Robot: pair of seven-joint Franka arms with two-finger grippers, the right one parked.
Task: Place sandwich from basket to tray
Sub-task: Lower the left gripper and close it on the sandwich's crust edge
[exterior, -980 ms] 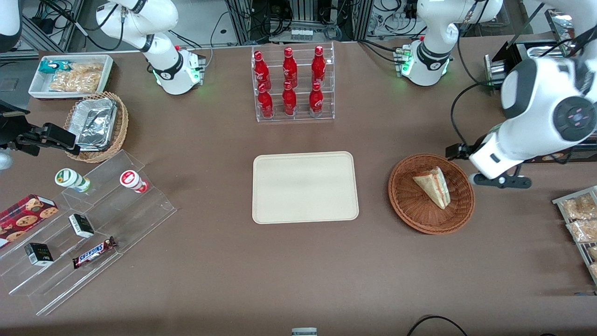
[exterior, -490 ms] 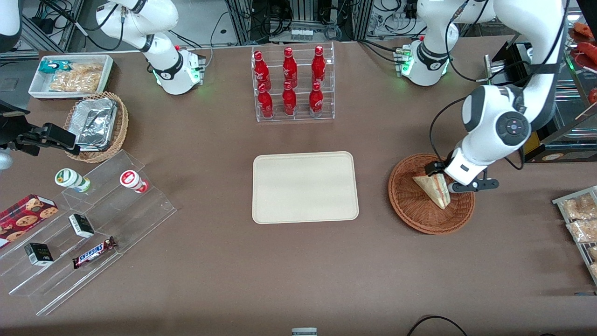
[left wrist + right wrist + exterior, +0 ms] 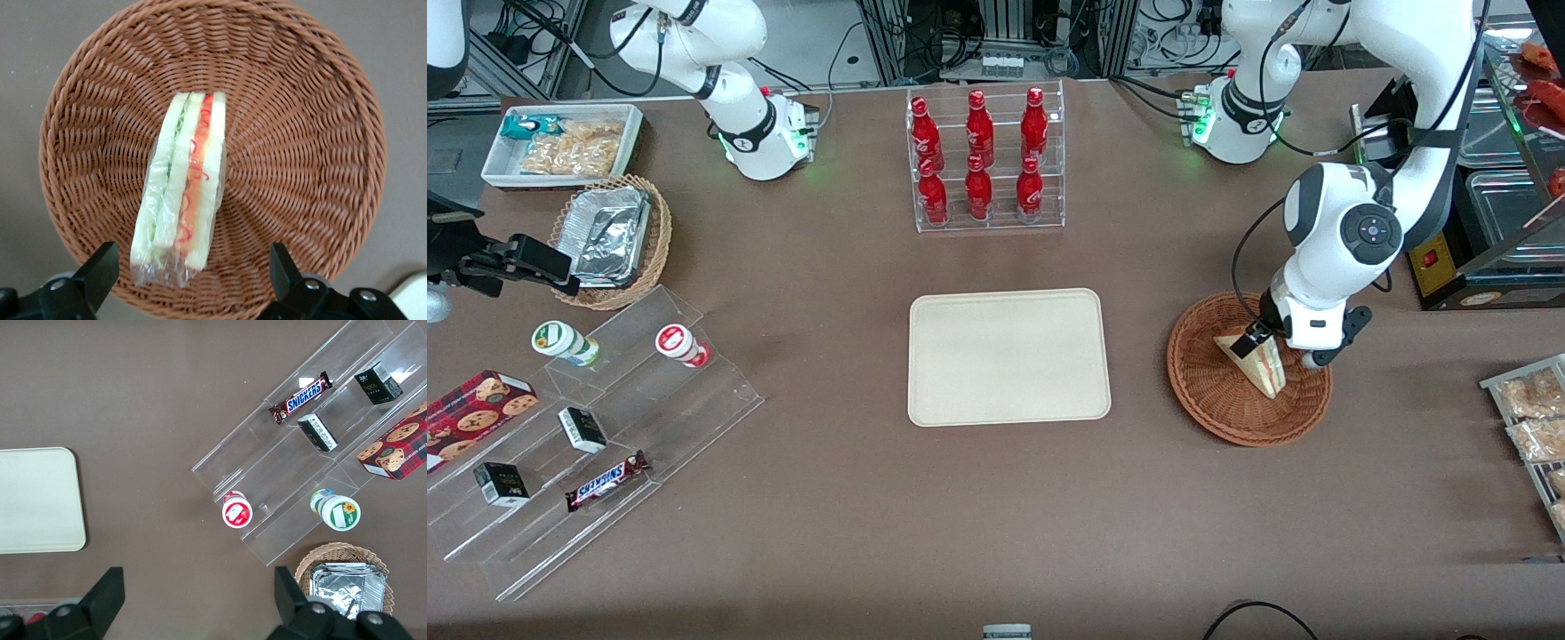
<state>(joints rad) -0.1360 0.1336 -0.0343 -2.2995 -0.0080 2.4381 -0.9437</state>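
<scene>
While the sandwich (image 3: 180, 183) lies in the basket (image 3: 1209, 409), lower right of the front frame, my gripper (image 3: 187, 283) hovers above it, fingers (image 3: 100, 267) wide open, holding nothing; tray (image 3: 1009, 356) bare, grasp and transfer left.

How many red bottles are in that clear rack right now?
6, all in the clear rack farther from the camera than the tray: three on the upper tier, three on the lower. Gripper is open over the sandwich.
</scene>
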